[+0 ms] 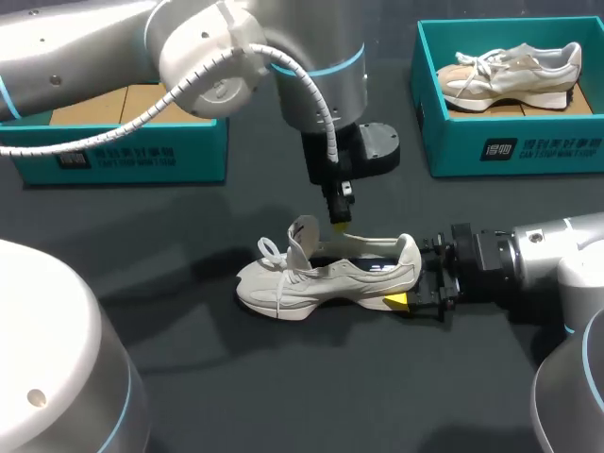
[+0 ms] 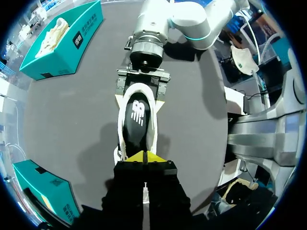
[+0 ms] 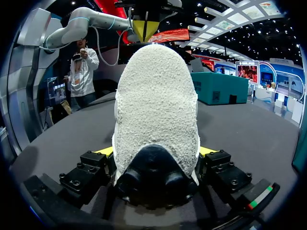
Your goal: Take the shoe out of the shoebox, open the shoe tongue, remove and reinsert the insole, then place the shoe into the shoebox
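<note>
Fingers (image 3: 106, 150) of the right gripper (image 1: 413, 276) clamped the heel of a cream sneaker (image 1: 321, 276) from both sides, their yellow tips pressed against it. The sneaker stood upright on the dark table (image 1: 189, 377), near the middle, with its toe pointing to the robot's left. Its laces were loose and its tongue (image 1: 302, 231) was lifted. A black insole (image 2: 136, 115) with a white logo lay inside it. The left gripper (image 1: 338, 223) hung straight down over the shoe's opening, just behind the tongue. Its two yellow fingertips (image 2: 136, 156) were drawn together, and whether they pinched anything could not be told. A teal shoebox (image 1: 123, 156) sat at the far left of the table. A second teal shoebox (image 1: 510, 151) at the far right held another cream sneaker (image 1: 510, 75).
</note>
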Robot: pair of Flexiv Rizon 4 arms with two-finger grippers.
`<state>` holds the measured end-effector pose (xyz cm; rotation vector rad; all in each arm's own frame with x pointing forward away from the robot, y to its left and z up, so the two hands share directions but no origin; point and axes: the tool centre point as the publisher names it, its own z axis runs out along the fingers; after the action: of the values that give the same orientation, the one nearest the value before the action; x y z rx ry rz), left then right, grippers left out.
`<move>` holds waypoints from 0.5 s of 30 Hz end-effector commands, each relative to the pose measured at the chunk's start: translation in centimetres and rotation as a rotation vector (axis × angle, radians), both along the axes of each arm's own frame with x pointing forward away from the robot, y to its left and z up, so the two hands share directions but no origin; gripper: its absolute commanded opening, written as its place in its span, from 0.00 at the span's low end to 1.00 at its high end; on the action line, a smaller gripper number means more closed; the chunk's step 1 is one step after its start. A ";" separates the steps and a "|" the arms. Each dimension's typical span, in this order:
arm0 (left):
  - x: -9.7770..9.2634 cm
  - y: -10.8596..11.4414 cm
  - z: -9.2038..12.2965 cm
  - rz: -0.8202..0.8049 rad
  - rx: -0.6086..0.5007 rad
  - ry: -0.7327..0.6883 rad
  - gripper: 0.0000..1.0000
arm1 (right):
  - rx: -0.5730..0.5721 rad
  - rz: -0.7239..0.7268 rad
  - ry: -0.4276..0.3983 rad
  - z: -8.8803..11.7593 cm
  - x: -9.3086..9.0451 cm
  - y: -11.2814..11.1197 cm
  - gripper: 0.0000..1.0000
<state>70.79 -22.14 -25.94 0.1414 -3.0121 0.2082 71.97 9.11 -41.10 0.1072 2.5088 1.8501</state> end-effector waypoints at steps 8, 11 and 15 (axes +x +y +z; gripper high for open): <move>0.4 -1.9 -2.3 -0.005 0.034 0.008 0.00 | -0.004 -0.001 0.000 0.1 -0.1 0.0 0.00; 1.1 -1.7 -2.1 -0.037 0.027 0.035 0.00 | -0.004 -0.001 0.000 0.1 -0.1 0.0 0.00; 1.1 -1.7 -2.1 -0.037 0.027 0.035 0.00 | -0.004 -0.001 0.000 0.1 -0.1 0.0 0.00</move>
<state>71.49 -23.55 -28.06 0.0954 -2.9881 0.1719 71.97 9.11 -41.10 0.1073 2.5087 1.8500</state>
